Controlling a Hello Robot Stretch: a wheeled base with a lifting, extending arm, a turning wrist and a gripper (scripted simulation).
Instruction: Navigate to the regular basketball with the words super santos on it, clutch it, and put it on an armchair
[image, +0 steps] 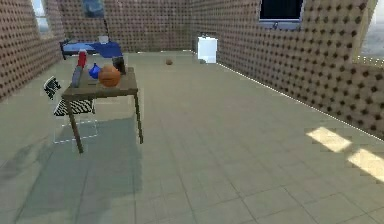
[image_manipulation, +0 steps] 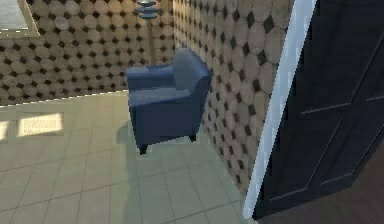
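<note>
Where the wooden table (image: 128, 89) stands, round orange ball (image: 110, 76) on it (blue thing (image: 94, 72) beside) — blue armchair (image_manipulation: 168, 100), gripper state untellable

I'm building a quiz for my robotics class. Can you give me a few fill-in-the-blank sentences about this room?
1. The orange ball rests on a wooden ____.
2. The armchair is coloured ____.
3. In the arm side view, the dark door stands to the ____ of the armchair.

Missing words: table; blue; right.
</note>
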